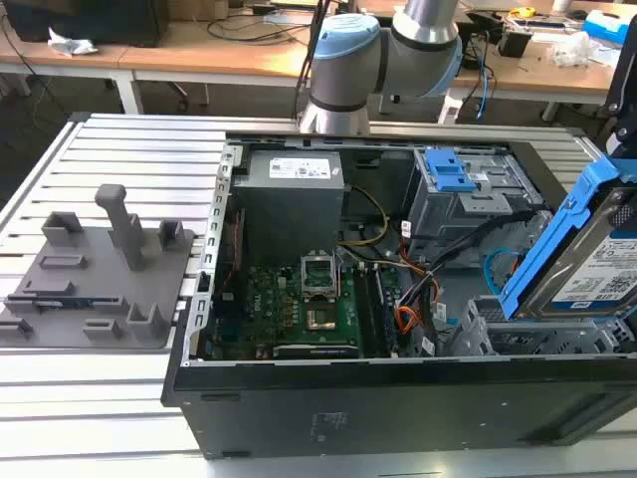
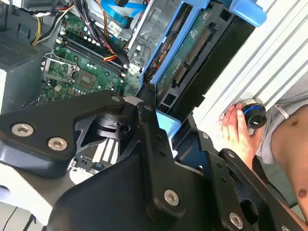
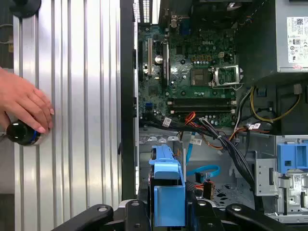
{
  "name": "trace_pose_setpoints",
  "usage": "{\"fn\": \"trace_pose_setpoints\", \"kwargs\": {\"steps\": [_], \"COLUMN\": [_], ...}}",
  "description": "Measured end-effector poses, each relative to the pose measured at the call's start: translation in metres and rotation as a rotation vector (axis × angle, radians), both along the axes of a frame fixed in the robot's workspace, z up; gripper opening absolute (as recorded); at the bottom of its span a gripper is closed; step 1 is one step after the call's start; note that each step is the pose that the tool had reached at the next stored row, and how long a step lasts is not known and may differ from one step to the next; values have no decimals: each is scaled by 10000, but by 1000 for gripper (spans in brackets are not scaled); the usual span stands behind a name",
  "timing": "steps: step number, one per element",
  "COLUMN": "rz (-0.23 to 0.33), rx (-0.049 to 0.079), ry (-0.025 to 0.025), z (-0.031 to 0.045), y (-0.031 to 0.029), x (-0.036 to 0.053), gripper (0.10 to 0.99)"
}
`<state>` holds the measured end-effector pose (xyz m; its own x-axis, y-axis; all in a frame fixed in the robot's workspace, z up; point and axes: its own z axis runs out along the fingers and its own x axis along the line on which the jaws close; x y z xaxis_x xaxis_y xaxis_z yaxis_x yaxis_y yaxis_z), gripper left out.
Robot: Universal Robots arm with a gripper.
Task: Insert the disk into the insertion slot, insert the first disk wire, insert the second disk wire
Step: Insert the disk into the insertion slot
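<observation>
The arm reaches over the open case from behind, and the step in hand is judged to be seating the disk. The slot, a grey perforated cage, sits at the case's near corner on the exterior view's right, below the blue-latched upper unit. The disk hangs steeply tilted just above the slot, label outward. Whether its lower corner touches the cage cannot be told. The gripper pinches the disk by its blue carrier, fingers pressed against both sides. For a clean insertion, the carrier edges should probably be brought parallel to the bay walls and the tilt taken out before pushing. The loose wires beside the slot should stay outside the bay, since a trapped wire could jam the carrier. The case rests on a slotted aluminium table, with a grey fixture well apart on the exterior view's left and wooden benches behind. In both wrist views a person's hand rests on a dark knob on the table.
</observation>
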<state>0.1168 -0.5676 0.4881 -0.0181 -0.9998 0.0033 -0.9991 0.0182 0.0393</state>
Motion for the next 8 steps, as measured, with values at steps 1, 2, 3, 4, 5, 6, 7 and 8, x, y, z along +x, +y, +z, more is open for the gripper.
{"fn": "trace_pose_setpoints", "kwargs": {"steps": [1,2,3,4,5,6,7,8], "rz": [0,0,0,0,0,0,0,0], "rx": [0,0,0,0,0,0,0,0], "ry": [0,0,0,0,0,0,0,0], "z": [0,0,0,0,0,0,0,0], "y": [0,0,0,0,0,0,0,0], "x": [0,0,0,0,0,0,0,0], "gripper": [365,365,365,365,365,365,365,365]}}
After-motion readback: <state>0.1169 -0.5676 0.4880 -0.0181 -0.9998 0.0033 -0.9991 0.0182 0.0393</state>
